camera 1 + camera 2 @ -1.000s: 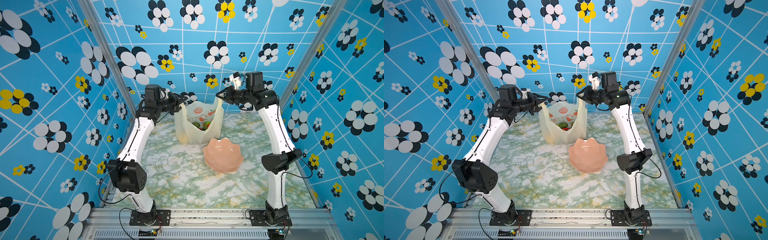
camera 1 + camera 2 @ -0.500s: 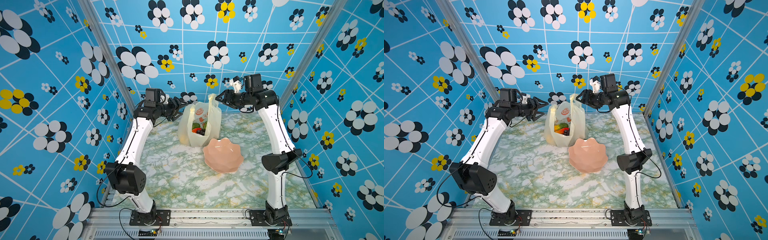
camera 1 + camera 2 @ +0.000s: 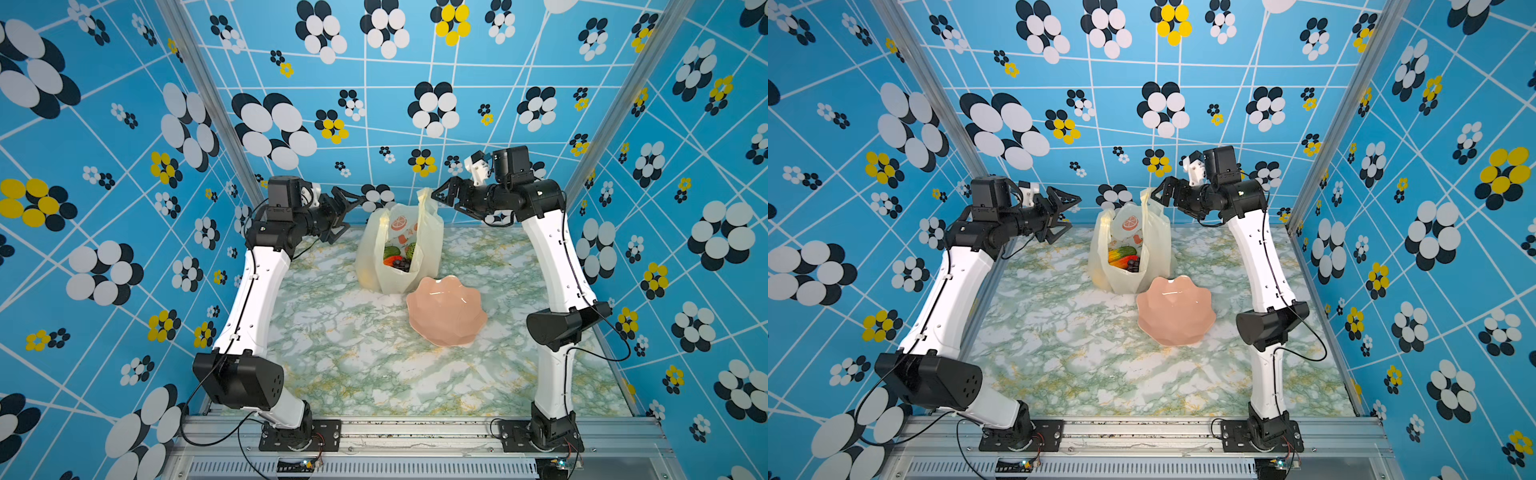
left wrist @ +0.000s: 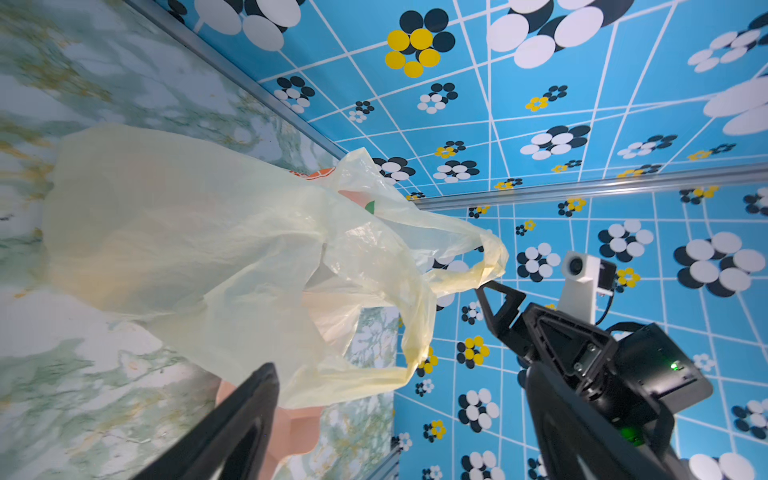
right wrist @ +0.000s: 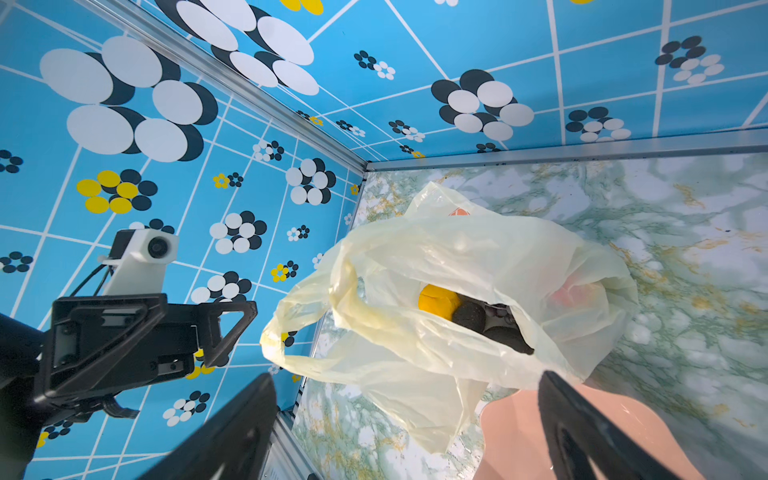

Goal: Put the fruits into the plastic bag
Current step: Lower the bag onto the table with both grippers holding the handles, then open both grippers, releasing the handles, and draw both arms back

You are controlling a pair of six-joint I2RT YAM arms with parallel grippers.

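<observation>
The pale-yellow plastic bag (image 3: pixel 428 245) (image 3: pixel 1156 245) stands slumped at the back middle of the table. Its mouth gapes upward, with both handles hanging loose. Fruits (image 3: pixel 398 258) (image 3: pixel 1124 258) lie inside it: green, orange-red and dark pieces. The right wrist view shows a yellow piece (image 5: pixel 436 301) beside two dark bumpy ovals (image 5: pixel 469 316). My left gripper (image 3: pixel 348 212) (image 3: pixel 1065 216) (image 4: pixel 401 374) hovers open just left of the bag with nothing between its jaws. My right gripper (image 3: pixel 441 198) (image 3: pixel 1160 195) (image 5: pixel 405 376) is open at the right handle's tip and grips nothing.
An empty pink scalloped bowl (image 3: pixel 446 311) (image 3: pixel 1175 311) sits just in front of the bag, to its right. The marbled table (image 3: pixel 353 365) is walled in by blue flowered panels, with the back wall close behind the bag.
Both grippers have opened and let go of the bag's handles. They have drawn slightly apart. The bag, stretched wide a second ago, has slumped narrower and stands on its own.
</observation>
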